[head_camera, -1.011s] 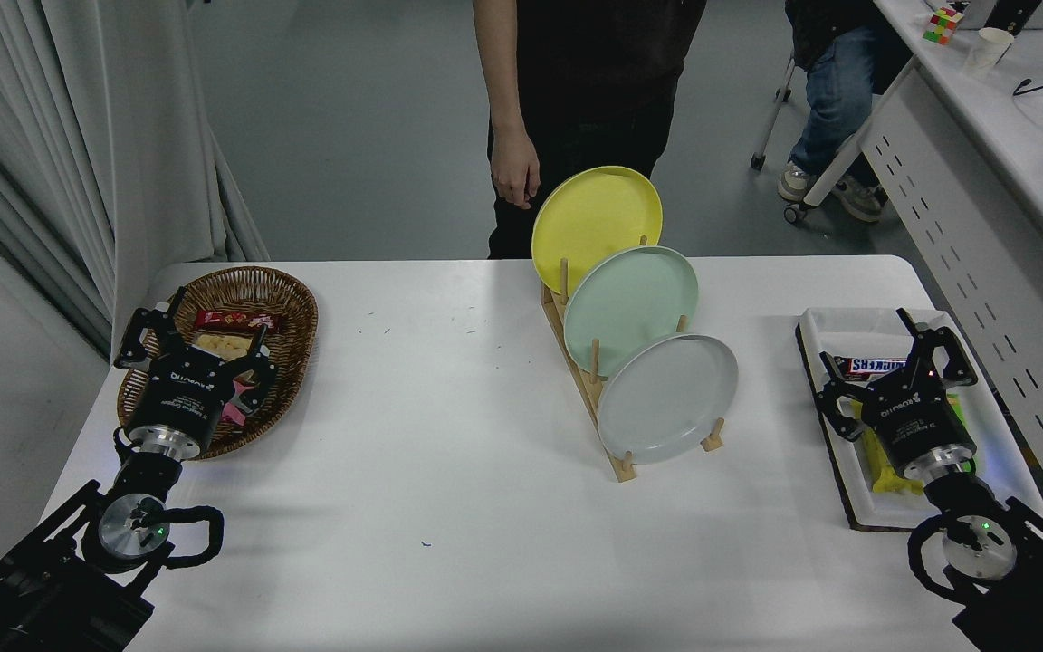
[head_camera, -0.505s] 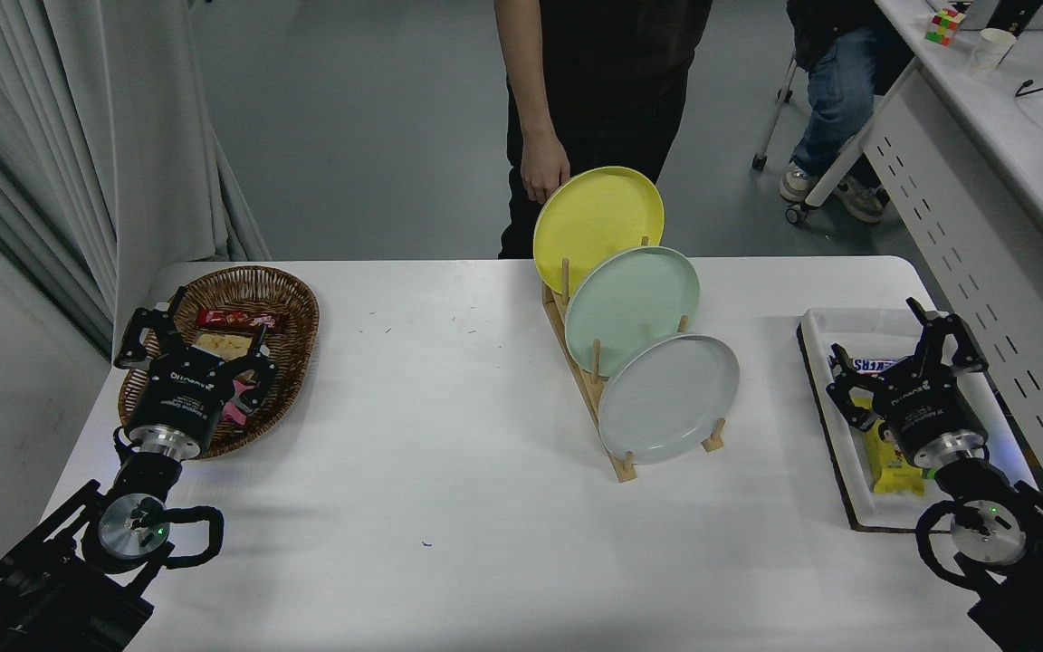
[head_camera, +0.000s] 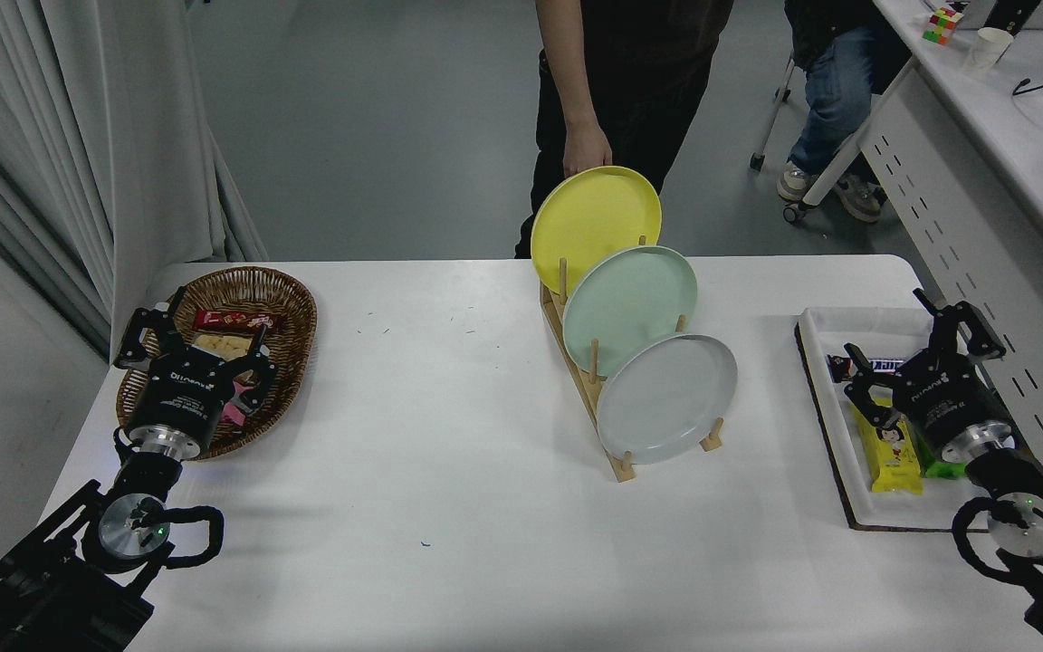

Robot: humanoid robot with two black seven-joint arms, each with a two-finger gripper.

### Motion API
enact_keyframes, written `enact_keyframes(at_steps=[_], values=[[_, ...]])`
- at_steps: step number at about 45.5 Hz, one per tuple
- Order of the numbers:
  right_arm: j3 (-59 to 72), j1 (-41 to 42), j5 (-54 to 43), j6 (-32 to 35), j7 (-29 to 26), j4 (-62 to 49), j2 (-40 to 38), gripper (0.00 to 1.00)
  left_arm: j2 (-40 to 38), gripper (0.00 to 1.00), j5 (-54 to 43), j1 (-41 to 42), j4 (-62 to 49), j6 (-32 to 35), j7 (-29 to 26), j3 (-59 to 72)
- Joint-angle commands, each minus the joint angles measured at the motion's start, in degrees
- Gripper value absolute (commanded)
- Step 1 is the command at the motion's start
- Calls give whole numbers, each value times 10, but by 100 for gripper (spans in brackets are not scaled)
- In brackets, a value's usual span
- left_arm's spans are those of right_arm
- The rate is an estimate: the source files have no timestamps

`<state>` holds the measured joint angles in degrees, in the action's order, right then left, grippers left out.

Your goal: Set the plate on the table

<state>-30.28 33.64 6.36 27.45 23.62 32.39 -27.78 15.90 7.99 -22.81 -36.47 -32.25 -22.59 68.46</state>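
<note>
The pale grey plate [head_camera: 667, 397] leans upright in the front slot of a wooden rack [head_camera: 587, 380] on the white table [head_camera: 431, 471], right of centre. Behind it in the rack stand a mint-green plate [head_camera: 630, 308] and a yellow plate [head_camera: 596, 224]. My right gripper [head_camera: 922, 344] hangs open over the white tray [head_camera: 825, 330] at the right edge, well to the right of the grey plate, holding nothing. My left gripper [head_camera: 197, 335] is parked open at the lower left, over the wicker basket [head_camera: 291, 312].
The tray holds a Snickers bar [head_camera: 865, 365], a yellow snack packet [head_camera: 890, 450] and a green item. The basket holds several snacks. A person stands at the far side, one hand [head_camera: 586, 150] at the yellow plate's top rim. A second table is at the right.
My right gripper has shifted right and slightly back over the tray, uncovering the yellow packet. The person has stepped right and brought a hand to the yellow plate's rim. The left arm is unmoved.
</note>
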Motion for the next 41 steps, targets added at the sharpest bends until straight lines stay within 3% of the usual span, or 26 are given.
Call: enact_keyframes(at_steps=[1, 18, 41], values=[[119, 40, 80, -1, 0, 27, -46, 100, 0, 98, 0, 0, 0, 0, 0, 0], [202, 75, 79, -1, -1, 93, -107, 100, 0, 98, 0, 0, 0, 0, 0, 0], [397, 215, 75, 0, -11, 119, -112, 100, 0, 98, 0, 0, 0, 0, 0, 0]])
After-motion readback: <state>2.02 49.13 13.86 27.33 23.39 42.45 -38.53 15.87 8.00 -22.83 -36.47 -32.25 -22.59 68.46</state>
